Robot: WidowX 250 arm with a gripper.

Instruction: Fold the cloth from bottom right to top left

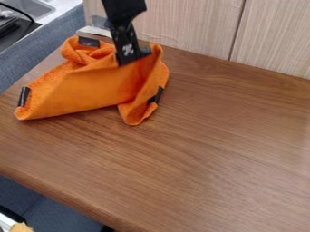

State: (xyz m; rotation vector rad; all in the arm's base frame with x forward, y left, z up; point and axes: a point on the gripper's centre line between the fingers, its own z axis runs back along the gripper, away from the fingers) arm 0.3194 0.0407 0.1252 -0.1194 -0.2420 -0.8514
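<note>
One wood-grain bench (218,149), broad, carrying my work, its near-left edge running at a slant. One pale panelled wall (181,27), behind it, with a dark vertical seam. One blue-grey surface (36,52), beyond the bench's left edge, cut off by the view. One orange cloth (91,90), crumpled and partly folded, on the bench's upper-left part; long axis slanting from a lower-left corner up to the upper right, with a shorter, blunt tip pointing down toward the near edge. Its underlayers are hidden by the smooth front sheet, and its far side is bunched, so I can't trace the full outline. One black arm (124,16), entering from the top edge, its upper length cut off. One set of jaws, black, pointing down against the cloth's raised upper edge; clenched on the fabric. One pale item (94,31), behind the cloth, partly hidden, its kind unclear. One tan item (21,227), bottom-left corner, cut off. Three dark tabs (24,96) on the cloth: left end, far side, right side.
</note>
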